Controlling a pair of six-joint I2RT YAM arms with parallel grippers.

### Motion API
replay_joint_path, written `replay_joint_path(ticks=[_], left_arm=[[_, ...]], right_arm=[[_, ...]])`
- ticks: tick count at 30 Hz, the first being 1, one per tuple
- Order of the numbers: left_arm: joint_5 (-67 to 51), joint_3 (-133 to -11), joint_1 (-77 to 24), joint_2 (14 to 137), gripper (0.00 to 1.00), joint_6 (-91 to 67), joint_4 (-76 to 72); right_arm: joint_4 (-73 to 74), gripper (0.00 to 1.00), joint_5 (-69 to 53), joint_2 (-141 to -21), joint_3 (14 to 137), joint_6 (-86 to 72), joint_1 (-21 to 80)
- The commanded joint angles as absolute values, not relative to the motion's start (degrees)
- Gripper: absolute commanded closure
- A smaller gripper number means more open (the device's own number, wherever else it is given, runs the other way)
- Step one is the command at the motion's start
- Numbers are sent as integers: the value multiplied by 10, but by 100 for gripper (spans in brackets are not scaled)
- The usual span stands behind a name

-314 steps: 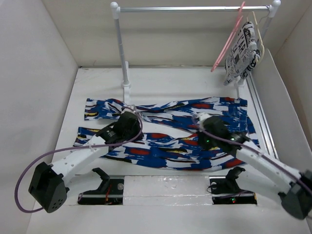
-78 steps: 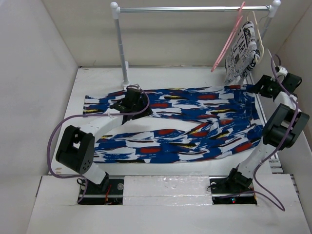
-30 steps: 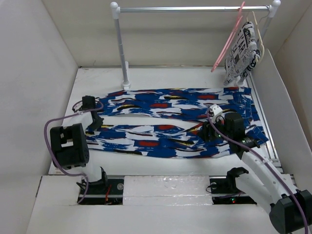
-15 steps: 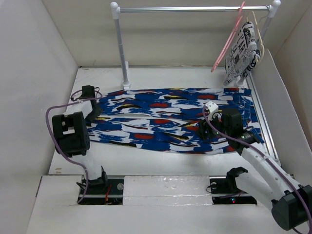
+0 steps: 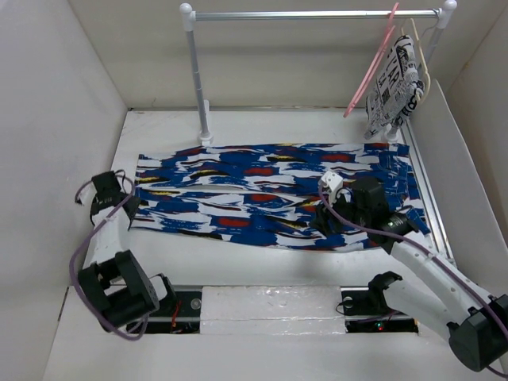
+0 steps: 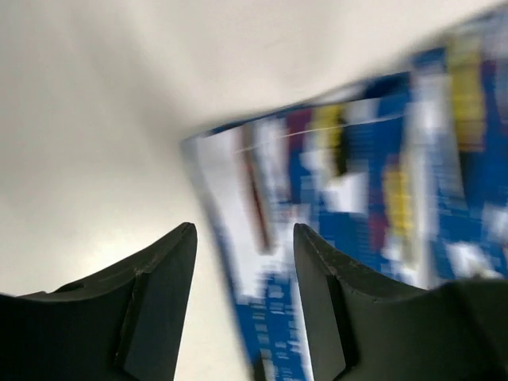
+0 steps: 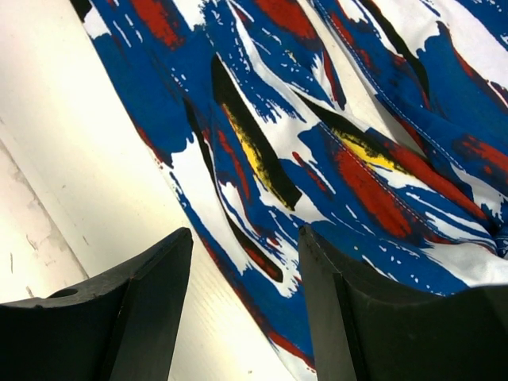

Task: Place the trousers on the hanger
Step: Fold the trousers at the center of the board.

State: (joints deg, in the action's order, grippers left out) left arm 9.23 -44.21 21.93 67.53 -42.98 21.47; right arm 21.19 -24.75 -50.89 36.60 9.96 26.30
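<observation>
The blue splash-patterned trousers lie flat and unfolded across the white table. The pink hanger hangs tilted from the rail at the back right. My left gripper sits at the trousers' left end. In the blurred left wrist view, my left gripper is open, with the trousers' end edge running below and beyond its fingers, nothing pinched. My right gripper hovers over the trousers' near edge toward the right. In the right wrist view, my right gripper is open above the trousers.
A metal rail on two white posts spans the back. A white garment with black print hangs on a cream hanger beside the pink one. White walls close in the table on the left, right and back.
My left gripper has opened, let go of the trousers' left end and drawn back toward the near left. The cloth now lies flatter. My right gripper has shifted slightly left.
</observation>
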Motion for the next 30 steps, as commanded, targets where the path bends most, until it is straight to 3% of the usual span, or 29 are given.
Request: replay_joint_path(ticks=[1, 15, 18, 19, 20, 22, 26, 30], left_arm=[[13, -368, 300, 696, 53, -445, 209], [39, -364, 307, 815, 52, -454, 145], [37, -366, 307, 824, 58, -450, 132], [33, -366, 307, 823, 65, -442, 125], [31, -368, 307, 824, 86, -435, 120], [26, -385, 307, 829, 100, -417, 124], [18, -417, 307, 796, 100, -406, 156], [4, -438, 285, 690, 100, -416, 163]], right_arm=[[238, 39, -262, -483, 382, 132, 268], [309, 39, -234, -439, 385, 142, 240], [323, 38, -216, -425, 393, 132, 226], [323, 38, -214, -419, 397, 129, 216], [324, 38, -211, -418, 400, 120, 211], [327, 38, -207, -416, 406, 115, 190], [365, 36, -181, -427, 420, 103, 135], [406, 33, -159, -439, 417, 85, 41]])
